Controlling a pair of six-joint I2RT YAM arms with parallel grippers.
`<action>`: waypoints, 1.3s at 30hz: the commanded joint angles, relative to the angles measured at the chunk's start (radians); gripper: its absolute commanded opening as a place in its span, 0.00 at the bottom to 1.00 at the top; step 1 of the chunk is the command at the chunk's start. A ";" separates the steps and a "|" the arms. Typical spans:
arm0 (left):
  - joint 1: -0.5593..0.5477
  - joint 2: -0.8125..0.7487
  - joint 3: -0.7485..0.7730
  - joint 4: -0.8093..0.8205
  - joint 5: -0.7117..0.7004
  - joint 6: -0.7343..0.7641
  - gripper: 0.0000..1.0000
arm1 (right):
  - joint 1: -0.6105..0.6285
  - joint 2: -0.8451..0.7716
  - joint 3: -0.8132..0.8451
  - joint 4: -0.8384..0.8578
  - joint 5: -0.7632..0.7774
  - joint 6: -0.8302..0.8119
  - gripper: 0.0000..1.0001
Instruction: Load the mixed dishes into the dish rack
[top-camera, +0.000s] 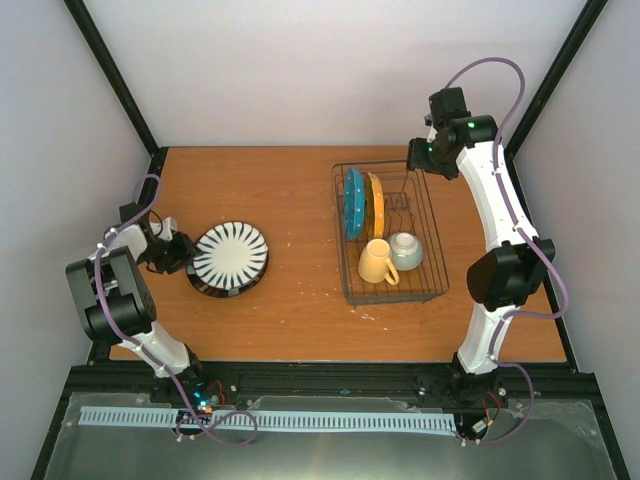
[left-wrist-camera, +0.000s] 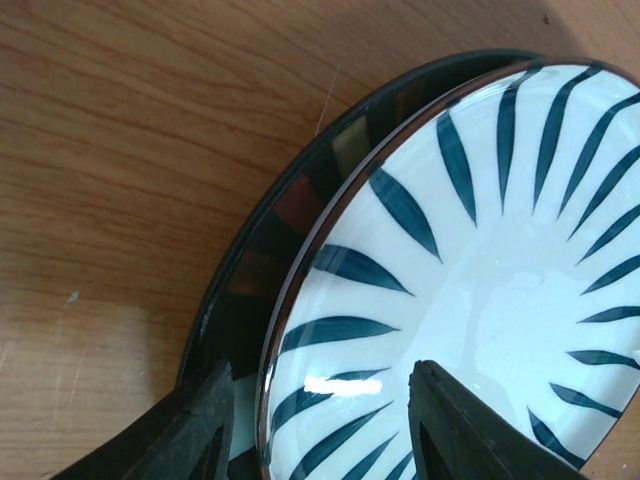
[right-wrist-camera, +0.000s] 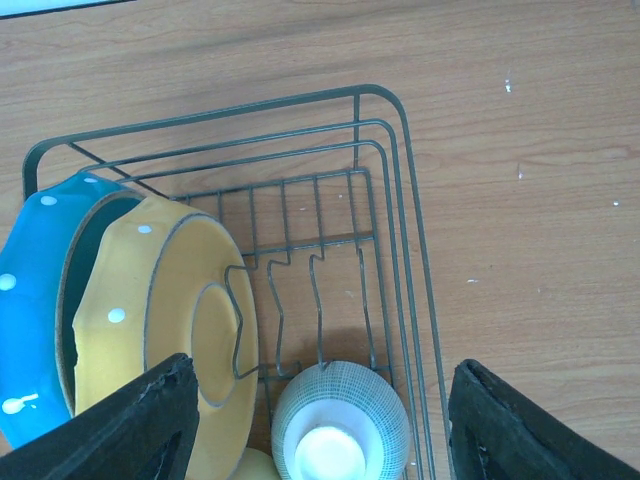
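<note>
From above, the worktop (top-camera: 280, 190) carries the rack (top-camera: 430, 262) right of centre, with the teal plate (top-camera: 353, 203) and orange plate (top-camera: 374, 205) standing on edge side by side in its far slots. The mug (top-camera: 377, 262) lies at the rack's near end, with the bowl (top-camera: 405, 250) upturned just beside it. Well apart to the left, the striped plate (top-camera: 230, 256) lies flat on a dark plate (top-camera: 203, 283) on the worktop. The left gripper (top-camera: 185, 250) is at its left rim, and the right gripper (top-camera: 420, 155) hangs over the rack's far right corner. At the left wrist, the striped plate sits inside the dark one, and the two fingers (left-wrist-camera: 190, 435) stand apart astride the upper rim. One finger is over the dark plate's rim and the other is over the striped face, so the gripper is released and not pinching. At the right wrist, the fingers (right-wrist-camera: 130, 425) are spread wide with nothing between them, so this gripper is released too. Below them are the rack's corner, the two upright dotted plates at left and the bowl's foot ring.
</note>
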 joint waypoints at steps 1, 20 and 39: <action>0.003 0.038 0.005 -0.005 0.026 0.015 0.49 | -0.018 -0.023 -0.009 0.015 -0.015 -0.025 0.68; 0.003 0.252 0.015 0.017 0.134 0.047 0.11 | -0.043 -0.015 -0.024 0.028 -0.037 -0.028 0.68; 0.002 0.140 0.168 0.037 0.245 0.006 0.01 | -0.043 -0.009 -0.008 0.257 -0.392 -0.032 0.66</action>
